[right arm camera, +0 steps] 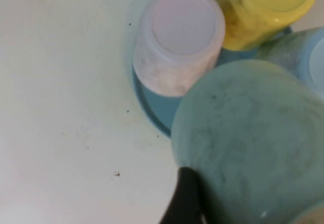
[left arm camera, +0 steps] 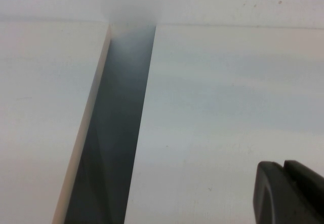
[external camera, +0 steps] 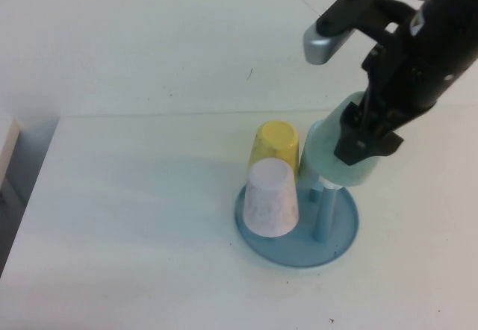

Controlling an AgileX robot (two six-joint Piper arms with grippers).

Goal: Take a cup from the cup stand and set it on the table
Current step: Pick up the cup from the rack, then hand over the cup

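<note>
The mint-green cup (external camera: 337,154) is upside down at my right gripper (external camera: 364,137), which is wide open, and is just above the right side of the blue cup stand (external camera: 340,234). A bare blue peg (external camera: 323,214) stands below the cup. In the right wrist view the cup (right arm camera: 253,143) fills the lower right, with one dark finger (right arm camera: 185,198) against its wall; the other finger is hidden. My left gripper (left arm camera: 289,191) shows only in the left wrist view, shut and empty over the white table (left arm camera: 228,97).
A pinkish-white cup (external camera: 271,198) and a yellow cup (external camera: 274,145) sit upside down on the stand's left pegs. A light blue cup (external camera: 317,137) is behind the mint-green cup. A dark gap (left arm camera: 114,133) runs along the table's left edge. A wall stands behind.
</note>
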